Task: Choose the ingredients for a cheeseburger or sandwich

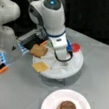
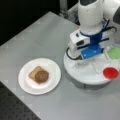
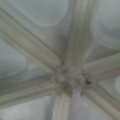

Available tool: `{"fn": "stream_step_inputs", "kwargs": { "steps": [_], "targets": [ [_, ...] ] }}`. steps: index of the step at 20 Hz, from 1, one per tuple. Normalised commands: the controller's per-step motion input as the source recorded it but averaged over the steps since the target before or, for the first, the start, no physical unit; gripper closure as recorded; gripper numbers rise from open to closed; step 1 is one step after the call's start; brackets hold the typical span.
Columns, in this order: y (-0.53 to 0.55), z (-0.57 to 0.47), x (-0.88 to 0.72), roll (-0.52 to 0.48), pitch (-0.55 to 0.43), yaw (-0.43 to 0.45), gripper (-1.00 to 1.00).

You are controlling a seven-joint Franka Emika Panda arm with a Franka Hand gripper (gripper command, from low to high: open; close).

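On the white paper plate (image 1: 46,104) (image 2: 25,86) lies the start of the sandwich: a toast-brown bread square (image 2: 33,73) with the dark round patty (image 1: 68,108) (image 2: 41,76) on top. The other ingredients lie in the white divided tray (image 1: 70,72) (image 2: 82,76): a second bread square (image 1: 39,50), the yellow-orange cheese square (image 1: 40,66), the green square (image 2: 115,53) and the red disc (image 1: 75,47) (image 2: 110,73). My gripper (image 1: 64,60) (image 2: 85,61) hangs low over the tray's middle. The wrist view shows only the tray's divider hub (image 3: 68,77) close up, with no fingers and no food piece.
The tray stands on a grey table (image 2: 45,35), with the plate beside it toward a front view's bottom. A second white robot body and a grey fixture with an orange tab (image 1: 3,70) stand at a front view's left. The table's dark edge (image 2: 15,110) runs close to the plate.
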Motion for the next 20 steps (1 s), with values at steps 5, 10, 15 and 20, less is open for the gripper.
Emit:
{"fn": "stream_step_inputs", "kwargs": {
  "steps": [5, 10, 15, 20],
  "targets": [
    [0.02, 0.19, 0.12, -0.226, 0.224, -0.142, -1.0],
    [0.02, 0.16, 0.15, -0.118, 0.216, -0.188, -1.0],
    [-0.04, 0.15, 0.11, -0.012, 0.165, -0.309, -1.0],
    [-0.13, 0.15, 0.17, 0.049, 0.13, -0.334, -1.0]
  ]
}}
